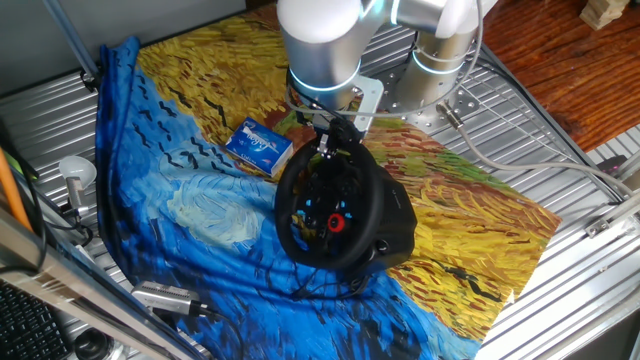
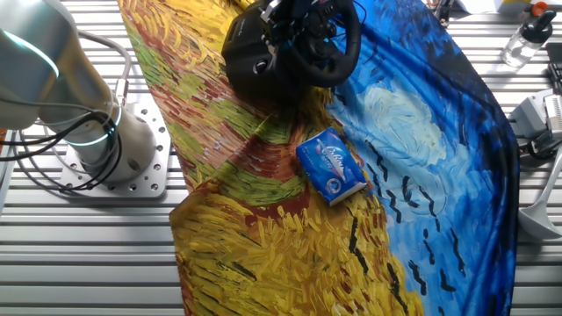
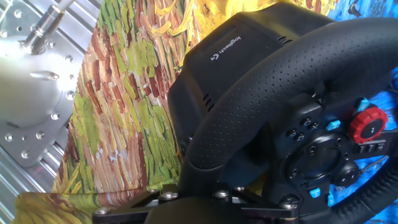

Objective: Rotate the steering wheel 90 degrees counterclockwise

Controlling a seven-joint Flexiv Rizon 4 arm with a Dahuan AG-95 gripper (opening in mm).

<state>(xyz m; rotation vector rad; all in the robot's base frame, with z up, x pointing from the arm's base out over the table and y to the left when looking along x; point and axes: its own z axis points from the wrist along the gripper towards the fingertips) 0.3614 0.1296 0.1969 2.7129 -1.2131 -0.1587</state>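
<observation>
The steering wheel [image 1: 330, 215] is a black round wheel on a bulky black base [image 1: 400, 225], standing on the painted cloth. Its hub has a red round button [image 1: 337, 223] and small blue buttons. My gripper [image 1: 325, 150] is at the top of the rim, shut on it. In the hand view the dotted black rim [image 3: 261, 93] runs down between my fingers [image 3: 163, 196] at the bottom edge, with the red button [image 3: 368, 123] at the right. In the other fixed view the wheel [image 2: 338, 48] is at the top, and my gripper [image 2: 285, 13] shows at the rim's left side.
A small blue-and-white box [image 1: 258, 143] lies on the cloth [image 1: 200, 200] left of the wheel; it also shows in the other fixed view [image 2: 331, 167]. The arm's metal base [image 1: 430, 70] stands behind the wheel. Cables and clamps line the left table edge [image 1: 70, 190].
</observation>
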